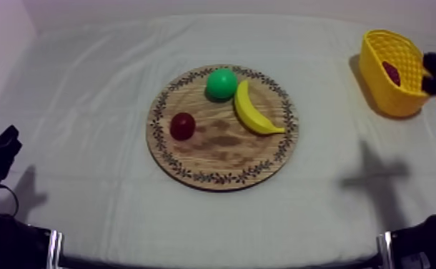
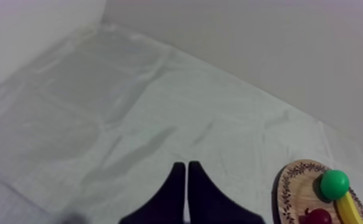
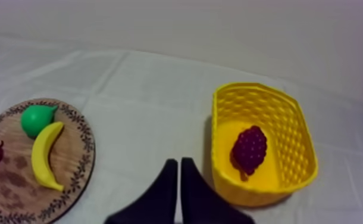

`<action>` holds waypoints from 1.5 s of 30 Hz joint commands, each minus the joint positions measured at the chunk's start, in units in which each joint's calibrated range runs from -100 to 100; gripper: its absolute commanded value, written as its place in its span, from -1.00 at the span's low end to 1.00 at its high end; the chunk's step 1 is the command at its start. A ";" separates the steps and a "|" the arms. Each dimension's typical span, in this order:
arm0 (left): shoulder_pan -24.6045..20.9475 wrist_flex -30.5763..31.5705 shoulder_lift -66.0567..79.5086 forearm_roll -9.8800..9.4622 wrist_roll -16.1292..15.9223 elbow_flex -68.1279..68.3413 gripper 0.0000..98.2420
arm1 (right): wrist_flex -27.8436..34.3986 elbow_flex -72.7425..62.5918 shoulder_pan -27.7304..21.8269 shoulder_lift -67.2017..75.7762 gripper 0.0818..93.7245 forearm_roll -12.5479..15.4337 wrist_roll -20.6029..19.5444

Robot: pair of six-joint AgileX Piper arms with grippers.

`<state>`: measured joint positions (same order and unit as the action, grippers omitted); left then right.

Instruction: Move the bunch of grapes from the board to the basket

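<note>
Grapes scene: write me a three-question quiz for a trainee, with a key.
1. True or false: the grapes lie in the basket.
2. How many fruits lie on the board? A two, B three, C four.
3. Fill in: the right gripper is ____, holding nothing.
Key: 1 true; 2 B (pear, banana, small red fruit); 3 shut.

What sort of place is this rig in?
Probably a lab test bench: grey-white cloth over the table, yellow toy banana on a round wooden board with patterned rim, purple bunch of grapes in a yellow lattice basket.
</note>
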<state>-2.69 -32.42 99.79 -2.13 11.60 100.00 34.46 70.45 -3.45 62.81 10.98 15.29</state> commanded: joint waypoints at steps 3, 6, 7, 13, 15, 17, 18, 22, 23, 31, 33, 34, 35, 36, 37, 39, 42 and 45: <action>-0.03 0.01 -0.05 0.01 0.00 0.00 -1.00 | -0.62 14.34 1.25 13.92 -0.99 -2.50 -2.56; -0.03 0.01 -0.05 0.01 0.00 0.00 -1.00 | -0.98 18.19 2.35 16.90 -0.99 -4.56 -4.85; -0.03 0.01 -0.05 0.01 0.00 0.00 -1.00 | -1.08 19.36 2.54 17.82 -0.99 -4.93 -5.29; -0.03 0.01 -0.05 0.01 0.00 0.00 -1.00 | -1.31 26.33 3.85 24.17 -0.99 -6.51 -7.09; -0.03 0.01 -0.05 0.01 0.00 0.00 -1.00 | -0.68 27.86 4.13 26.31 -0.99 -7.04 -7.62; -0.03 0.01 -0.05 0.01 0.00 0.00 -1.00 | 0.66 28.55 4.35 27.68 -0.99 -7.26 -8.05; -0.03 0.01 -0.05 0.01 0.00 0.00 -1.00 | 1.30 28.75 4.47 28.21 -0.99 -7.32 -8.31; -0.03 0.01 -0.05 0.01 -0.02 0.00 -1.00 | 2.84 29.06 5.11 30.32 -0.99 -8.86 -10.02; -0.03 0.01 -0.05 0.01 -0.03 0.00 -1.00 | 2.85 29.14 5.16 30.90 -0.99 -9.08 -9.36; -0.03 0.01 -0.05 0.01 -0.03 0.00 -1.00 | 2.80 29.31 5.32 32.82 -0.99 -9.60 -2.03; -0.03 0.01 -0.05 0.01 -0.02 0.00 -1.00 | 2.80 29.32 5.34 32.89 -0.99 -9.62 -1.67; -0.03 0.01 -0.05 0.01 -0.02 0.00 -1.00 | 2.80 29.32 5.35 32.90 -0.99 -9.62 -1.62; -0.03 0.01 -0.05 0.01 -0.01 0.00 -1.00 | 2.80 29.32 5.35 32.92 -0.99 -9.63 -1.59; -0.03 0.01 -0.05 0.01 -0.01 0.00 -1.00 | 2.80 29.32 5.36 32.93 -0.99 -9.63 -1.58; -0.03 0.01 -0.05 0.01 -0.01 0.00 -1.00 | 2.80 29.32 5.36 32.93 -0.99 -9.63 -1.56; -0.03 0.01 -0.05 0.01 0.00 0.00 -1.00 | 2.80 29.32 5.36 32.94 -0.99 -9.63 -1.57; -0.03 0.01 -0.05 0.01 0.00 0.00 -1.00 | 2.80 29.32 5.36 32.94 -0.99 -9.64 -1.58; -0.03 0.01 -0.05 0.01 0.00 0.00 -1.00 | 2.80 29.32 5.36 32.94 -0.99 -9.64 -1.58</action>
<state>-2.69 -32.42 99.79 -2.13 11.60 100.00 37.31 99.82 1.91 95.74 1.26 13.79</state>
